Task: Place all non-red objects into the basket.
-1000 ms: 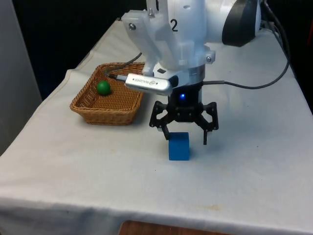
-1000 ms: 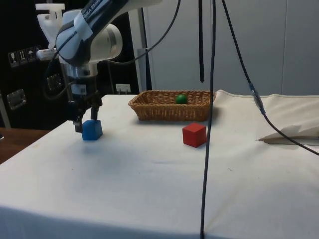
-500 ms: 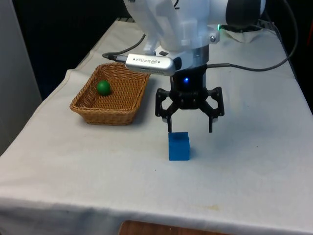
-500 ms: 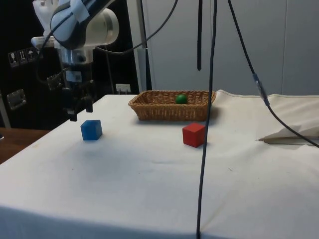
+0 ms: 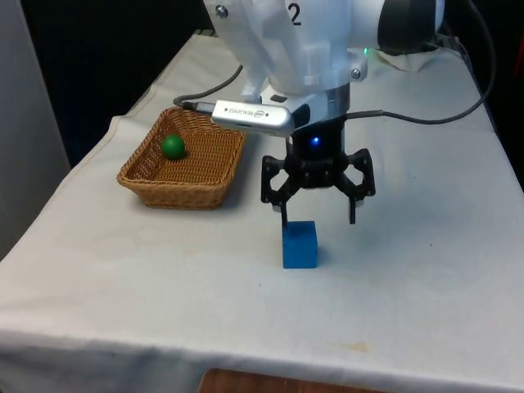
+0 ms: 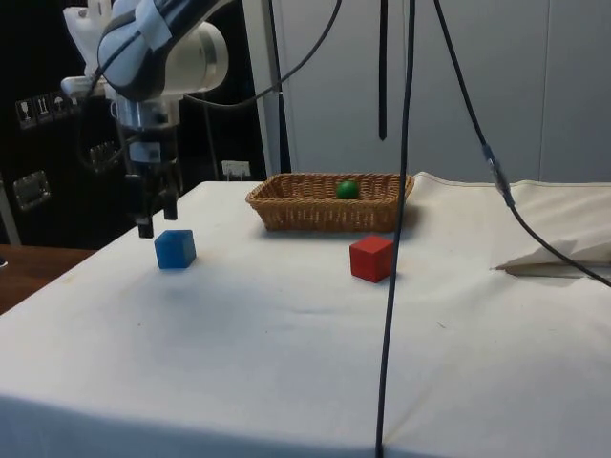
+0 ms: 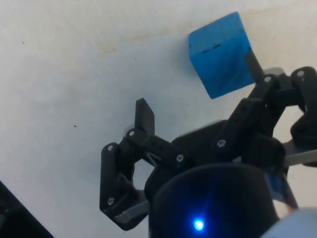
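Observation:
A blue cube [image 5: 300, 244] [image 6: 175, 248] [image 7: 222, 54] rests on the white cloth near the table's front. My gripper [image 5: 318, 216] [image 6: 154, 221] [image 7: 198, 89] hangs open just above the cube and slightly behind it, with nothing between its fingers. One fingertip [image 7: 144, 115] stands clear of the cube; the other sits at the cube's edge. The wicker basket [image 5: 164, 184] [image 6: 315, 212] lies at the front view's left and holds a green ball [image 5: 173, 146] [image 6: 347, 189]. A red cube [image 6: 371, 258] sits on the cloth in front of the basket in the side view.
Black cables [image 6: 399, 210] hang down across the side view. A crumpled fold of cloth [image 6: 558, 253] lies at the side view's right. The table's front edge [image 5: 246, 360] runs close below the blue cube.
The gripper rose off the blue cube, shifted to the front view's right, then came back down a little. It stayed open. The blue cube has not moved.

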Controlling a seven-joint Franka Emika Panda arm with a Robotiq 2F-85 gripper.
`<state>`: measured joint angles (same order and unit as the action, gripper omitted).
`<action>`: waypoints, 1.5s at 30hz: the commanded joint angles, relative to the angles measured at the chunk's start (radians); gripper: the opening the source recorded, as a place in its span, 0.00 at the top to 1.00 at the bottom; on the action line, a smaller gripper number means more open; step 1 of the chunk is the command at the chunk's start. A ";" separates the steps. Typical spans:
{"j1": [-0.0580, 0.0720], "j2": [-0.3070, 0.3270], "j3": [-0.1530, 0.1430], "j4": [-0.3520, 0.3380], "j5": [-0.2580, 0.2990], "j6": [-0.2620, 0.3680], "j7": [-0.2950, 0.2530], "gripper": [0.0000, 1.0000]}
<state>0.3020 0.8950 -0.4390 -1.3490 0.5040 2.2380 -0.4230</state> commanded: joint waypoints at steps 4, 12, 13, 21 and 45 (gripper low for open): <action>-0.006 0.010 0.008 0.005 0.006 0.004 -0.041 0.00; -0.011 0.025 0.007 0.012 0.006 0.005 -0.083 0.00; -0.012 0.027 0.007 0.013 0.006 0.006 -0.087 0.00; -0.031 0.062 0.001 0.061 0.006 -0.002 -0.116 0.00; -0.028 0.100 -0.006 0.054 0.005 0.036 -0.096 0.10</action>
<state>0.2750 0.9880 -0.4430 -1.3010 0.5090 2.2720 -0.5280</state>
